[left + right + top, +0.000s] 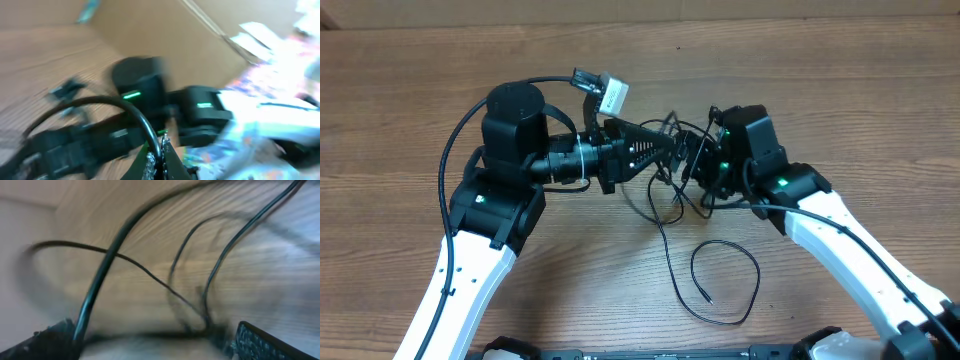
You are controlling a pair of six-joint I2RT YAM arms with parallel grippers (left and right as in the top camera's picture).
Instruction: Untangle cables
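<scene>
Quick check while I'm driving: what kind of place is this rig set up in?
Probably a lab or test bench rather than a home: a bare wood-grain table, two robot arms reaching in from its near edge, and a plain brown board along the back. Thin black cables lie between the arms.

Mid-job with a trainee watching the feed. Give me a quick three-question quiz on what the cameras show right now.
1. True or false: the left gripper and right gripper are close together at the cable tangle.
2. Multiple choice: the loose cable loop lies on the table
A) at the far edge
B) on the near side, by the right arm
C) under the left arm
3. Fill in: both wrist views are too ____ to show how the jaws stand.

Key: 1 true; 2 B; 3 blurred.
</scene>
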